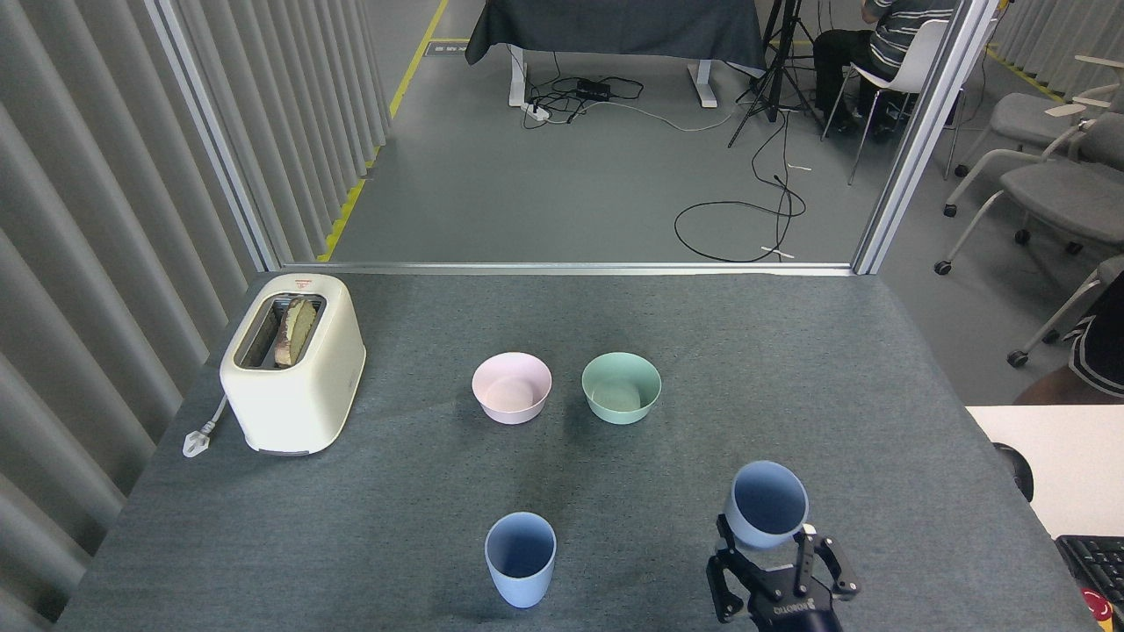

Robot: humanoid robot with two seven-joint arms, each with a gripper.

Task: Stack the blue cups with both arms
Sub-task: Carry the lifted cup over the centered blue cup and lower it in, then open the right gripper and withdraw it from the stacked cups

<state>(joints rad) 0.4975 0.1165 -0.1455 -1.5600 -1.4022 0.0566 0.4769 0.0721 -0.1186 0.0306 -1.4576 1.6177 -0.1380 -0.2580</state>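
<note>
One blue cup point(521, 558) stands upright on the grey table near the front edge, left of centre. The other blue cup point(765, 504) is lifted off the table at the front right, tilted with its mouth toward me. My right gripper point(762, 546), black with white lettering on its body, comes up from the bottom edge and is shut on that cup's lower part. My left gripper is out of view.
A pink bowl point(512, 387) and a mint-green bowl point(621, 386) sit side by side mid-table. A cream toaster point(292, 362) with bread stands at the left. A white desk point(1062, 465) with a keyboard adjoins the right edge.
</note>
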